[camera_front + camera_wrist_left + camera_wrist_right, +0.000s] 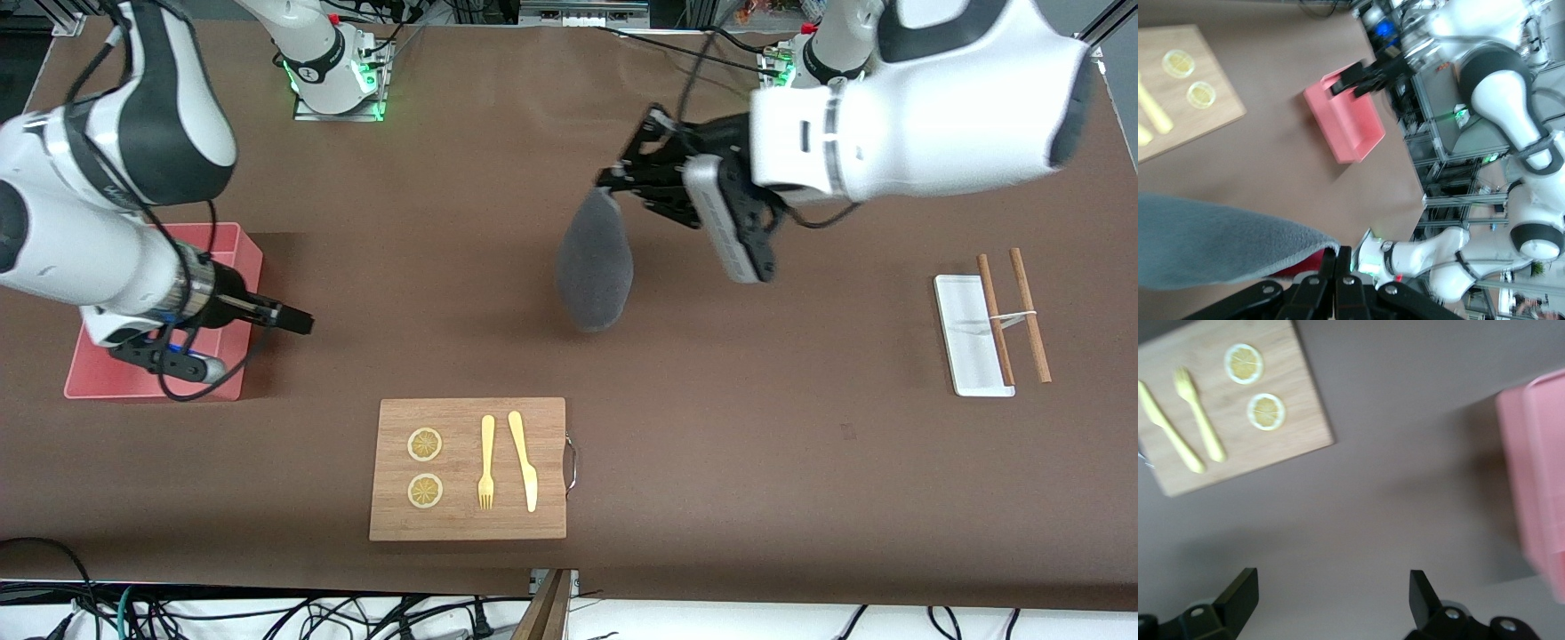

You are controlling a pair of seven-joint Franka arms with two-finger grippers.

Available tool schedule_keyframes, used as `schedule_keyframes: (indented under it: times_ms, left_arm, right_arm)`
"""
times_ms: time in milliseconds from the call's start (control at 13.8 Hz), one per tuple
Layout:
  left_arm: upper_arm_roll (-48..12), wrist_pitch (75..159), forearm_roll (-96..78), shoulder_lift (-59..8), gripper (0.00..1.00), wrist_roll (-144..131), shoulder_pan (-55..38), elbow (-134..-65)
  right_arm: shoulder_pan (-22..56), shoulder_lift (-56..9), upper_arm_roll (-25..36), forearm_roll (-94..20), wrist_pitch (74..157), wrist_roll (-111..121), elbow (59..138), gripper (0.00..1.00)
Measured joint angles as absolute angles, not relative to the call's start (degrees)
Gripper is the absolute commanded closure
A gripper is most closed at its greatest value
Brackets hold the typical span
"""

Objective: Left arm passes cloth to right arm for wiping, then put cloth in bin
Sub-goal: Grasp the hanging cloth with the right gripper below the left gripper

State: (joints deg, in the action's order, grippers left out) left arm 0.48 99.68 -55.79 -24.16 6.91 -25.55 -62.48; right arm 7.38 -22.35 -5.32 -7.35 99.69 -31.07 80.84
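The dark grey cloth (594, 267) hangs by one corner over the middle of the table, pinched in my left gripper (609, 183), which is shut on it. In the left wrist view the cloth (1211, 240) spreads out from the closed fingertips of the left gripper (1343, 257). My right gripper (302, 321) hovers open at the edge of the pink bin (240, 244), at the right arm's end of the table. In the right wrist view the right gripper (1331, 587) has wide-apart fingers with only bare table between them, and the bin (1538, 480) is beside it.
A wooden board (467, 467) with two lemon slices, a yellow fork and a yellow knife lies nearer the front camera than the cloth. A small white tray (969, 333) and two wooden sticks (1027, 311) lie at the left arm's end.
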Motion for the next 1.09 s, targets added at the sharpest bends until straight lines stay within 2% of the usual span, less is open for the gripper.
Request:
schedule_keyframes:
  times_ms: [363, 653, 1088]
  left_arm:
    - [0.54, 110.91, -61.25, -24.27, 1.0, 3.03, -31.07, -62.86]
    - [0.55, 120.38, -67.75, -24.63, 1.0, -2.92, -34.71, -63.1]
    - [0.7, 122.52, -70.7, -24.97, 1.0, -14.03, -35.69, -62.94]
  right_arm:
    - [13.27, -23.71, -5.45, -9.57, 105.15, -45.14, 80.82, 0.0]
    - [15.06, -23.85, -5.44, -17.13, 107.0, -51.34, 80.8, 0.0]
    - [15.76, -23.85, -5.43, -21.89, 106.75, -53.92, 80.8, 0.0]
